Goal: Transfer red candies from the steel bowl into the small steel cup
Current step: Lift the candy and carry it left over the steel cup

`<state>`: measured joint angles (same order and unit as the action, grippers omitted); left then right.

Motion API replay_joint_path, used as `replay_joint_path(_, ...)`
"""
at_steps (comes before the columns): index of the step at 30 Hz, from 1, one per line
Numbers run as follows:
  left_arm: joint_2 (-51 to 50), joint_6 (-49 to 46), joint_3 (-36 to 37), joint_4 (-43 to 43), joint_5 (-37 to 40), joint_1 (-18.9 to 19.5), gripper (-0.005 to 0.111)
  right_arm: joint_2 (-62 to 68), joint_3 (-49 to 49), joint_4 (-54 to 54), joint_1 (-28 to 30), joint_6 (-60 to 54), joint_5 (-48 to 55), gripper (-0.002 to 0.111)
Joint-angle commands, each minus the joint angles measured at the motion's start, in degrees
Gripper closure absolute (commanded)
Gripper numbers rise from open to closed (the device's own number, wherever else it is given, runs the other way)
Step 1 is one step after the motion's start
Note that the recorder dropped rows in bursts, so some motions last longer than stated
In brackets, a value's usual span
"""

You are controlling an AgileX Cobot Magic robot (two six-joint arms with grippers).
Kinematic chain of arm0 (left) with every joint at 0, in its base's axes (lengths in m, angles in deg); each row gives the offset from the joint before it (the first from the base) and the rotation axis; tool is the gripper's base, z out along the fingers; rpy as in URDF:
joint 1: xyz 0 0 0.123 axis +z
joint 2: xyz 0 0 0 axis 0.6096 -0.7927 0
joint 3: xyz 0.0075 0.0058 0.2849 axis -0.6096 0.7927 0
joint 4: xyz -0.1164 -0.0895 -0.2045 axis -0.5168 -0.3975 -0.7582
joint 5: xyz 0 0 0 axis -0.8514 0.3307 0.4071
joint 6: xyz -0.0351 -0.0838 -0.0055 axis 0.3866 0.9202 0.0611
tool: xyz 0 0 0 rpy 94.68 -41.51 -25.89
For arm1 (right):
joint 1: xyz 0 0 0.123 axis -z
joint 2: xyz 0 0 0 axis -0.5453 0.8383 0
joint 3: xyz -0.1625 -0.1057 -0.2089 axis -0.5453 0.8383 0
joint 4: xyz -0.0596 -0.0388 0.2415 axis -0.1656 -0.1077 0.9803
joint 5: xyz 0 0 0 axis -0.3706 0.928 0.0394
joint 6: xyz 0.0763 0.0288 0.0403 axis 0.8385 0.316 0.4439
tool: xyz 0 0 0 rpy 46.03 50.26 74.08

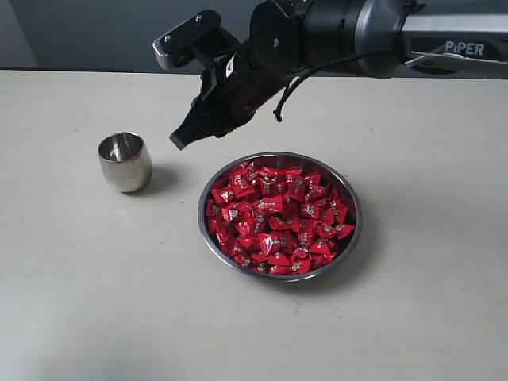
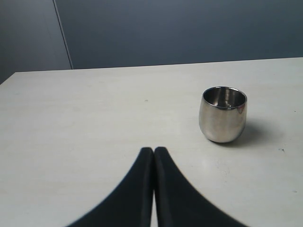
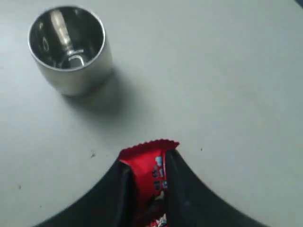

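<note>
The steel bowl [image 1: 359, 208] sits right of centre, heaped with red candies [image 1: 278, 218]. The small steel cup [image 1: 125, 161] stands upright to its left; its inside shows only steel reflections [image 3: 66, 38]. My right gripper [image 1: 181, 141] hangs above the table between cup and bowl, nearer the cup's side. In the right wrist view this gripper [image 3: 147, 160] is shut on one red candy [image 3: 147, 165] whose crimped end sticks out past the fingertips. My left gripper [image 2: 154, 150] is shut and holds nothing, well above bare table with the cup [image 2: 222, 116] ahead of it.
The pale table [image 1: 95, 302] runs back to a dark wall [image 1: 95, 32]. The right arm [image 1: 373, 36] stretches in from the upper right, above the table behind the bowl.
</note>
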<state>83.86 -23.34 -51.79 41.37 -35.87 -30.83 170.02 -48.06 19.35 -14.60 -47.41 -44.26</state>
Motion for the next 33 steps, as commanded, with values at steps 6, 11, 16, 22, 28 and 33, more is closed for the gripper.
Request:
replay_joint_path(6, 0.3, 0.1, 0.2, -0.1, -0.1, 0.0, 0.106, 0.8, -7.7, 14.4, 0.3, -15.4, -0.2, 0.109)
replay_joint_path(11, 0.3, 0.1, 0.2, -0.1, -0.1, 0.0, 0.106, 4.6, -12.0, 18.6, 0.3, -22.5, 4.6, 0.109)
replay_joint_path(16, 0.3, 0.1, 0.2, -0.1, -0.1, 0.0, 0.106, 9.2, -15.8, 26.1, 0.3, -30.6, 7.1, 0.109)
replay_joint_path(22, 0.3, 0.1, 0.2, -0.1, -0.1, 0.0, 0.106, 13.8, -20.5, 28.8, 0.3, -32.0, 9.8, 0.109)
replay_joint_path(28, 0.3, 0.1, 0.2, -0.1, -0.1, 0.0, 0.106, 17.8, -25.2, 32.1, 0.3, -33.9, 11.5, 0.109)
replay_joint_path(33, 0.3, 0.1, 0.2, -0.1, -0.1, 0.0, 0.106, 20.6, -28.4, 34.1, 0.3, -35.0, 12.7, 0.109)
